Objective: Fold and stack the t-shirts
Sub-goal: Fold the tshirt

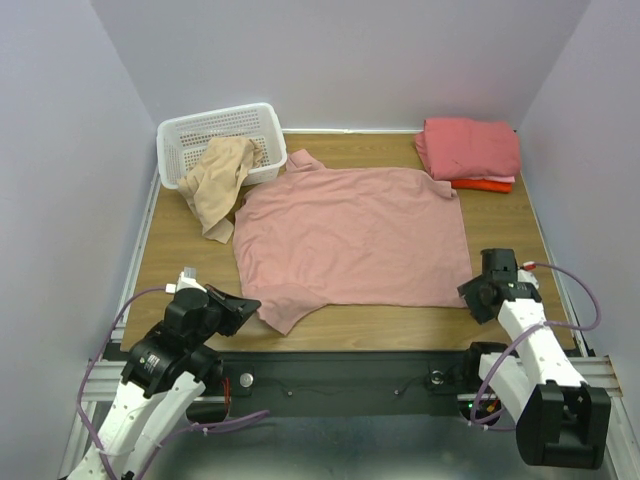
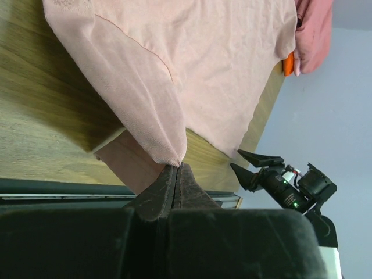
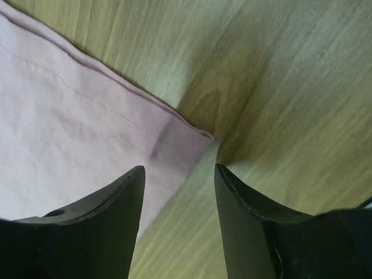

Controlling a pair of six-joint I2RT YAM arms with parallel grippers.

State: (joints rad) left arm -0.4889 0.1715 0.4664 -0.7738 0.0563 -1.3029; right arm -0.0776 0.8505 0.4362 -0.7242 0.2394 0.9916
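**Taking hold of the near edge for a first fold**

Left and right are the robot's own. The dusty-pink t-shirt (image 1: 350, 235) lay spread flat across the middle of the table (image 1: 505, 235), its hem toward the right and its sleeves toward the left. I had the left gripper (image 2: 176, 168) at the near sleeve, with its jaws pressed fully together on the sleeve tip. The cloth there stood slightly off the wood.

The right gripper (image 3: 179, 174) hung over the near hem corner. Its jaws were parted wide with nothing between them, one finger over cloth and the other over bare wood. I judged that straddle was chosen so that closing would catch the corner itself.

With both near points held, the near edge could be carried over as one line. The fold was not yet begun.

The beige t-shirt (image 1: 222, 180) draped out of the white basket (image 1: 190, 130), unfolded. The folded stack (image 1: 470, 148) sat at the far right corner, well apart, leaving the centre free for folding.
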